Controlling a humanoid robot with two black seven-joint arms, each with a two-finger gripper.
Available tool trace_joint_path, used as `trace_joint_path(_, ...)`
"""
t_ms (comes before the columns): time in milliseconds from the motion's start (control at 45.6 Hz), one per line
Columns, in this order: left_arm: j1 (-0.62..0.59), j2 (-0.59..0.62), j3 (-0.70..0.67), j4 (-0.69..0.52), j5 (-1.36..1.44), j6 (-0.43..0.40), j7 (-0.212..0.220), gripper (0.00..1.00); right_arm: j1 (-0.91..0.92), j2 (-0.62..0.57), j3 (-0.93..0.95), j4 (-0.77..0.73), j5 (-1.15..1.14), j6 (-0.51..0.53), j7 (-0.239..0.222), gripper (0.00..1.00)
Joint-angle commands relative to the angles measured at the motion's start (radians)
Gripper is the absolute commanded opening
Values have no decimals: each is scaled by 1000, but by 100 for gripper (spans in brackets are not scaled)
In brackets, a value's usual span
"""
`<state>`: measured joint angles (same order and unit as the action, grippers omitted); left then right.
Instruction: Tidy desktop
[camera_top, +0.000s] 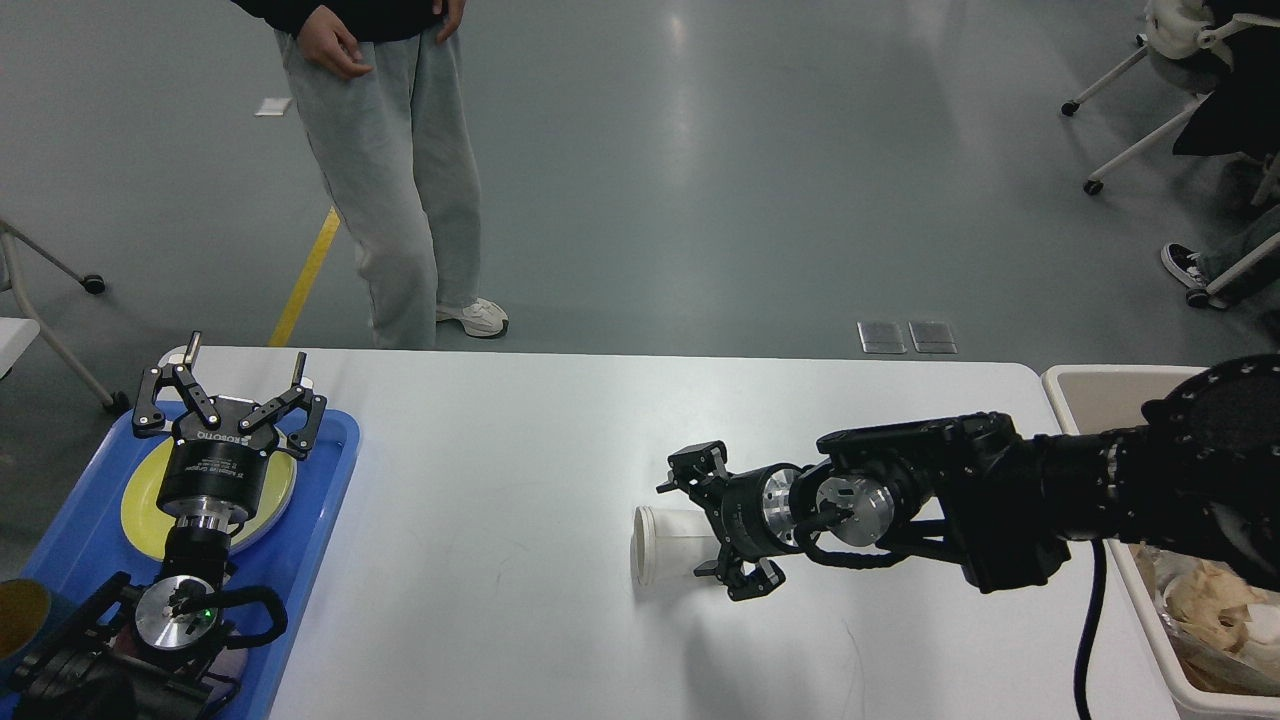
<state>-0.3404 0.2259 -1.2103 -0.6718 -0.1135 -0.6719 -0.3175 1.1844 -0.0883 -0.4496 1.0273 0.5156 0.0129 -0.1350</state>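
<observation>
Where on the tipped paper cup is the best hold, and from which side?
Across its side wall, coming from the base end on the right. The paper cup lies on the desktop, rim facing left, and the right pincer is still above its tapered body.

"robotiq" on left pincer (228, 400)
</observation>
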Motion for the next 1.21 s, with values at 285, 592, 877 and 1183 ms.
trace_joint_path(285,0,0,0,0,0,0,0,96,-172,142,98,-306,-19,-4,-1,97)
trace_joint_path(592,0,0,0,0,0,0,0,96,-226,188,98,-404,-71,4,-3,86)
trace_joint_path(877,0,0,0,0,0,0,0,96,-213,170,100,-372,-167,44,-3,0)
trace_joint_path(1183,0,0,0,0,0,0,0,96,-190,128,101,-319,-160,55,-21,0)
